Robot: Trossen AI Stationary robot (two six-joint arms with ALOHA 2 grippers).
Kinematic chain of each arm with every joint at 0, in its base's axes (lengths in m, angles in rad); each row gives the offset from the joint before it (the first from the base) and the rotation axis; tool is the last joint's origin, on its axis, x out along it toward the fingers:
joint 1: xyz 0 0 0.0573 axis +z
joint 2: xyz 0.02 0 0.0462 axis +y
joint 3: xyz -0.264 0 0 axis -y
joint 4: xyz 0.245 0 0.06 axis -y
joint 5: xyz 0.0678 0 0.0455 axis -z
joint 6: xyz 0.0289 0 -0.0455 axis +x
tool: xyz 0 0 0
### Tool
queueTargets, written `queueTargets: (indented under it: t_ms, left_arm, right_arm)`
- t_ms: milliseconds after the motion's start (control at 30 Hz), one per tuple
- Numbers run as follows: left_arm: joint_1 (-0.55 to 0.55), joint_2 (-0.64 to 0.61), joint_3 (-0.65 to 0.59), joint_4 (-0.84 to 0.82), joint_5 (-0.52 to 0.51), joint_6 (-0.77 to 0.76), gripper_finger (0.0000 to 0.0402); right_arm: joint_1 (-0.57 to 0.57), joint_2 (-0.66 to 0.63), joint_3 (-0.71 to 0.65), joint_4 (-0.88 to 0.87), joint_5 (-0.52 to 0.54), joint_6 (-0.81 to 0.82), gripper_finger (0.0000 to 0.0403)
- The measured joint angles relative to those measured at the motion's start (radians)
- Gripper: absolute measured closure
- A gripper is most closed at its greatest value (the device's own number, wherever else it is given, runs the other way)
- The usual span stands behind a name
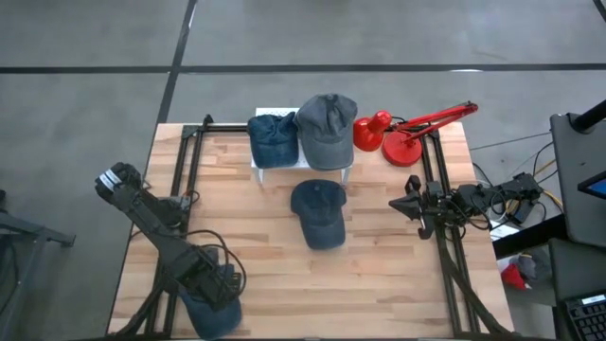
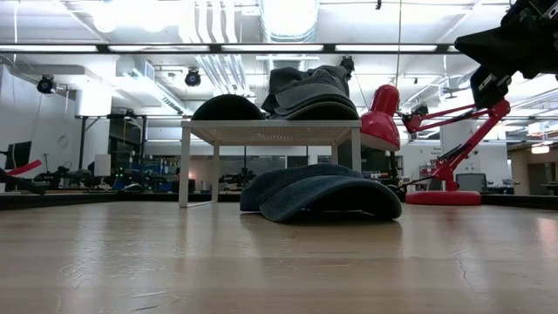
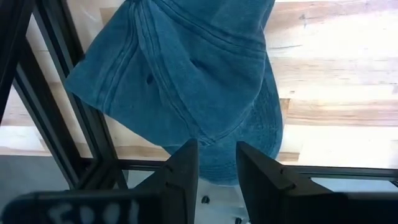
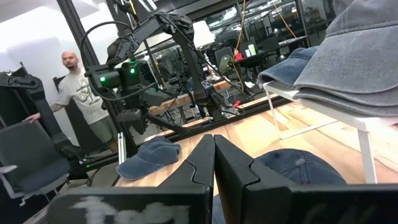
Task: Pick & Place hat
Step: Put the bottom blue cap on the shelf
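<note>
Several caps are in view. A blue cap (image 1: 210,320) lies at the table's near left corner, its brim (image 3: 249,155) reaching over the edge rail. My left gripper (image 1: 214,301) hovers above it, open by a narrow gap (image 3: 217,158), with the brim showing between the fingers. A dark blue cap (image 1: 317,213) lies flat mid-table (image 2: 318,194). A denim cap (image 1: 273,137) and a grey cap (image 1: 327,128) sit on a small white stand (image 2: 270,131) at the far side. My right gripper (image 1: 409,204) waits shut at the right (image 4: 213,149), raised off the table. My left gripper's fingers (image 3: 183,168) point down over the blue cap's brim at the crown's edge. I cannot tell whether they touch it. The cap lies flat on the table, partly over the rail.
A red desk lamp (image 1: 402,133) stands at the far right corner beside the stand. Black frame rails (image 1: 185,180) run along the table's left and right sides. Bare wood lies near of the dark cap. A person (image 4: 78,93) stands in the room beyond the table.
</note>
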Motion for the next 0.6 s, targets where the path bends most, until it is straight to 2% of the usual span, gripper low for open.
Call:
queueTargets:
  t_ms: [200,367,600]
  left_arm:
    - [0.0,0.0,0.0,0.0,-0.024,0.028,0.03]
    - [-0.001,0.0,0.0,0.01,-0.119,0.072,0.03]
    - [-0.011,0.0,0.0,0.082,-0.102,0.097,0.03]
  right_arm:
    - [0.0,0.0,0.0,0.0,0.0,0.0,0.0394]
    - [0.0,0.0,0.0,0.001,0.0,0.0,0.0394]
    - [0.0,0.0,0.0,0.001,0.0,0.0,0.0394]
